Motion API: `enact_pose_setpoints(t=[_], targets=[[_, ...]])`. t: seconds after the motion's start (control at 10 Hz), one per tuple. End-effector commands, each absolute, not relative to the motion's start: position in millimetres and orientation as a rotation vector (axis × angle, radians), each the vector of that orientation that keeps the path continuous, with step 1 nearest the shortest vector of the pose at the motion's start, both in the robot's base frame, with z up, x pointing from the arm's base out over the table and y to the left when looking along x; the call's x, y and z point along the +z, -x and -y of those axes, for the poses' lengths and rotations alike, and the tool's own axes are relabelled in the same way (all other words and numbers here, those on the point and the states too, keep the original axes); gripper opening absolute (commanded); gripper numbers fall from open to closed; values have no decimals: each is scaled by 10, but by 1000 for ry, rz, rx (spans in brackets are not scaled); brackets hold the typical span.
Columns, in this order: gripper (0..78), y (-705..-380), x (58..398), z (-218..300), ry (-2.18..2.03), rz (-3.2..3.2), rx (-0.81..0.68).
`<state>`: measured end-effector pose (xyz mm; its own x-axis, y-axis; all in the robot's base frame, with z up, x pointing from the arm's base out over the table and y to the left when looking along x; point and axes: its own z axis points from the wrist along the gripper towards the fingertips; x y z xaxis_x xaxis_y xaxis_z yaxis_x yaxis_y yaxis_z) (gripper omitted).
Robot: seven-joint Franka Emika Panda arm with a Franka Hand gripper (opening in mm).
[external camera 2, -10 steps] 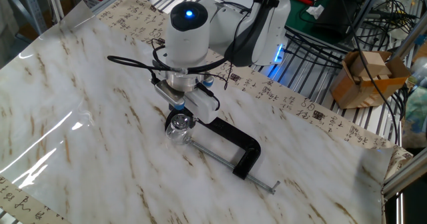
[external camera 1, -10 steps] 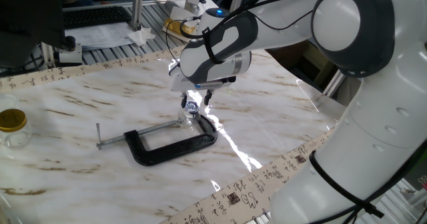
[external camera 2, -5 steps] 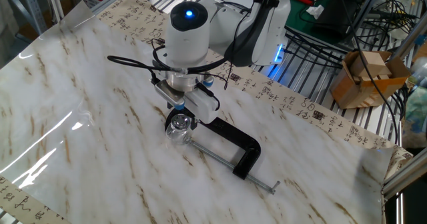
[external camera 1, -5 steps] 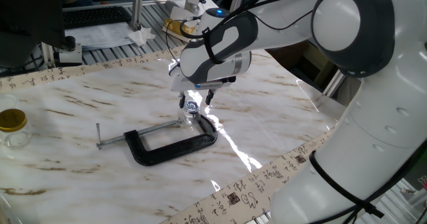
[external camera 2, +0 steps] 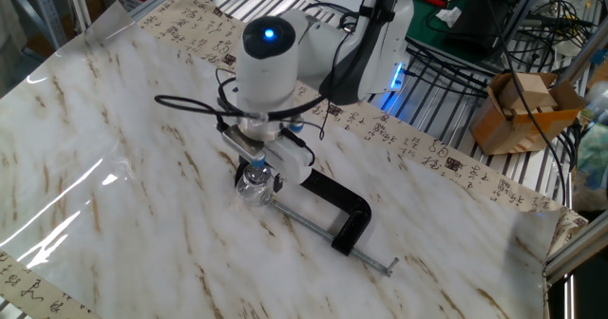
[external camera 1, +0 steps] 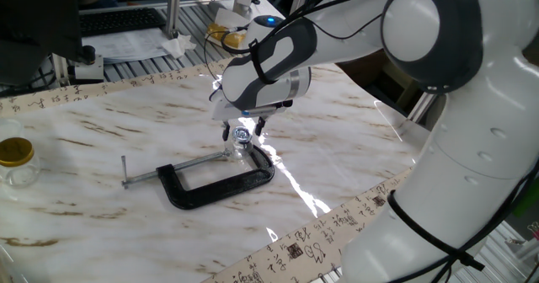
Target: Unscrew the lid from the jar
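Note:
The very small clear jar [external camera 1: 239, 151] stands on the marble table, held at the screw end of a black C-clamp [external camera 1: 221, 186]. Its tiny silver lid [external camera 1: 242, 135] sits on top, between my fingers. My gripper [external camera 1: 242, 133] points straight down over the jar and is wide open. In the other fixed view the jar [external camera 2: 254, 189] shows under the gripper [external camera 2: 258, 173], whose fingers hide only part of the lid. The clamp [external camera 2: 344, 211] stretches away to the right.
A bigger clear jar with a yellow-gold lid [external camera 1: 16, 160] stands at the table's far left edge. Patterned tape borders the table [external camera 1: 354, 148]. A cardboard box [external camera 2: 518, 110] and cables lie beyond the table on the right.
The gripper hand has turned about its vertical axis while staying over the jar, and the arm's upper links have shifted a little. The jar and clamp have not moved.

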<state>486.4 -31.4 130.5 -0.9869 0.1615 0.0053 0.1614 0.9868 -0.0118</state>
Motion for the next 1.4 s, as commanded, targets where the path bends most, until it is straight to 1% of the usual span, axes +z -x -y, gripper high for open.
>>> enact_pose_setpoints(t=[0.1,0.2,0.4,0.5,0.6,0.7,0.9,1.4], targets=[[774,-4861,1324,323,434,3105,25],[774,-4858,1327,325,481,3100,27],[774,-4854,1333,329,871,3009,48],[774,-4854,1333,329,933,2990,49],[774,-4853,1335,330,1210,2892,47],[774,-4853,1335,330,1257,2872,47],[774,-4853,1335,330,1569,2717,39],[774,-4853,1335,330,1962,2490,-20]])
